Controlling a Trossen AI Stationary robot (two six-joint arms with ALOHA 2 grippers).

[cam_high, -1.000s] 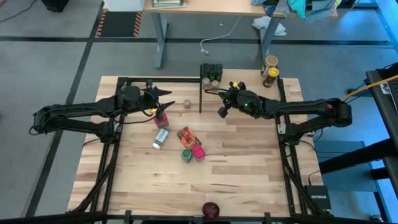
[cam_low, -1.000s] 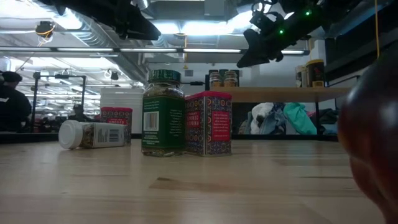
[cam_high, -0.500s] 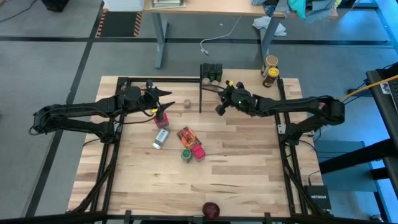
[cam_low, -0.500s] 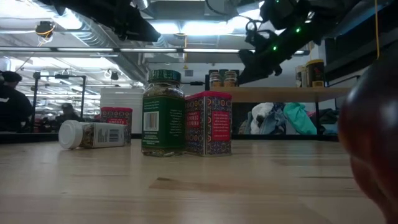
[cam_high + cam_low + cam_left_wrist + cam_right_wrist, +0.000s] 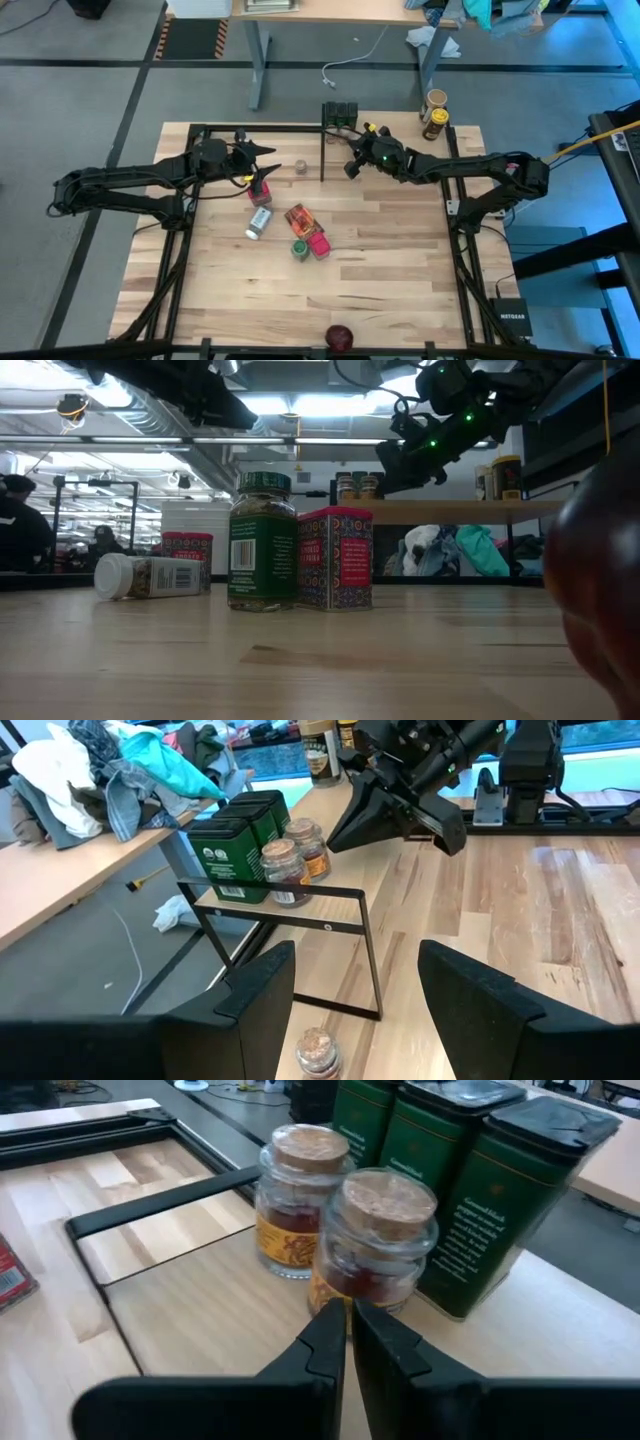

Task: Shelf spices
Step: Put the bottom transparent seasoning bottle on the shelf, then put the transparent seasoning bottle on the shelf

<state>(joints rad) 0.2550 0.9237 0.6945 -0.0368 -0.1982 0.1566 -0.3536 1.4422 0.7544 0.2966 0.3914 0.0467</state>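
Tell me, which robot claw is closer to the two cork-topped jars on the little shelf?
The right. The right gripper, shut, sits just in front of the cork-topped jars. The left gripper is across the table, over a red spice box.

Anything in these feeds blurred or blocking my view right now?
Low view: a dark red round thing close to the lens is badly out of focus and fills the right edge; ceiling lights glare behind. Right wrist view: cork-lidded jars sharp.

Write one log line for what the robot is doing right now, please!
task: shelf spices | right gripper: shut, empty, at two cork-topped jars on shelf | left gripper: open, above red spice box on table
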